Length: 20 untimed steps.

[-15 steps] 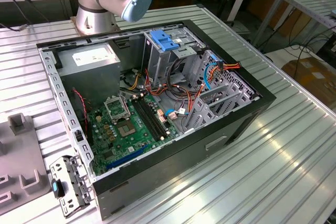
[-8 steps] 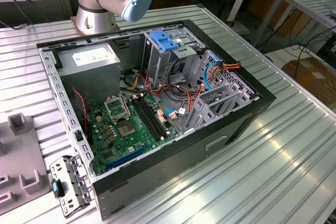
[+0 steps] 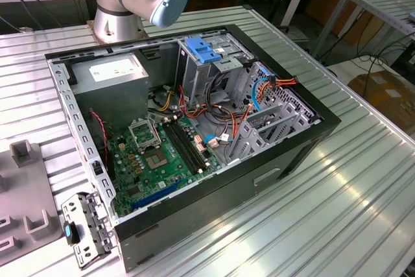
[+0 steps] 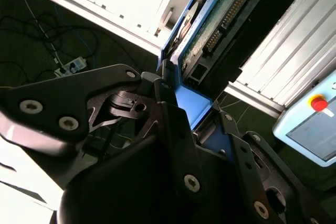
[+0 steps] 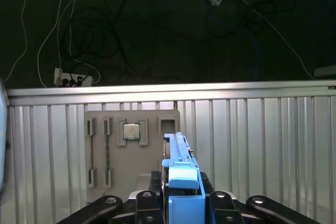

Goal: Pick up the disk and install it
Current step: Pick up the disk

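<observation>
Right, I see the claw [image 5: 181, 205] clamped on the disk [image 5: 177, 153], blue side rail standing between the fingers in the first wrist view. Beyond it, a grey tray [image 5: 100, 145] holding a processor chip [image 5: 130, 131] lies on the ribbed worktop [image 5: 262, 145]. The exterior view shows the open computer case [image 3: 259, 180].

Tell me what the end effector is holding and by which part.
The end effector grips the disk by the blue plastic rail at one end, with the rest of the drive jutting out past it.
</observation>
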Available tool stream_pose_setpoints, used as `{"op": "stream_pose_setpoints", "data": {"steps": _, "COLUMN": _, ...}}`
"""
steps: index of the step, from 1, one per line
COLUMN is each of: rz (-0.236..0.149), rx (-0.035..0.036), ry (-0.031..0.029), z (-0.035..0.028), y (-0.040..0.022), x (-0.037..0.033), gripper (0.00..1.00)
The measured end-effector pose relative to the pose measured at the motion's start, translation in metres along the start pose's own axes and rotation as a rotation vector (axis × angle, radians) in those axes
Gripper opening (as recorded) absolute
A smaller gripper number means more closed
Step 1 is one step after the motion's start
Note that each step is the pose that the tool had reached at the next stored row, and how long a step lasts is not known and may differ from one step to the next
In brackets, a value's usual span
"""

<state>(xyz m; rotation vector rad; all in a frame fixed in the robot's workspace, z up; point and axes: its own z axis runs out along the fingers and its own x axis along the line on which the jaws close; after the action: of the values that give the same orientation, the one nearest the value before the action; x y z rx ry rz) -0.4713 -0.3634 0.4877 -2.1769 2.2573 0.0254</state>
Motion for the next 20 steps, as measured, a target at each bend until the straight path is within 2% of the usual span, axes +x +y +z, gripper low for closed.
{"op": "stream_pose_setpoints", "data": {"steps": 3, "rz": 0.0, "rx": 0.0002, "ry": -0.0001, "z": -0.0091, "y": 0.0001, "x": -0.0001, "gripper": 0.37}}
{"op": "stream_pose_setpoints", "data": {"steps": 8, "rz": 0.0, "rx": 0.0002, "ry": -0.0001, "z": -0.0182, "y": 0.0002, "x": -0.0003, "gripper": 0.37}}
{"op": "stream_pose_setpoints", "data": {"steps": 10, "rz": 0.0, "rx": 0.0002, "ry": -0.0001, "z": -0.0238, "y": 0.0002, "x": -0.0003, "gripper": 0.37}}
{"op": "stream_pose_setpoints", "data": {"steps": 14, "rz": 0.0, "rx": 0.0001, "ry": -0.0001, "z": -0.0276, "y": 0.0002, "x": -0.0004, "gripper": 0.37}}
{"op": "stream_pose_setpoints", "data": {"steps": 20, "rz": 0.0, "rx": 0.0003, "ry": -0.0002, "z": -0.0277, "y": 0.0001, "x": -0.0004, "gripper": 0.37}}
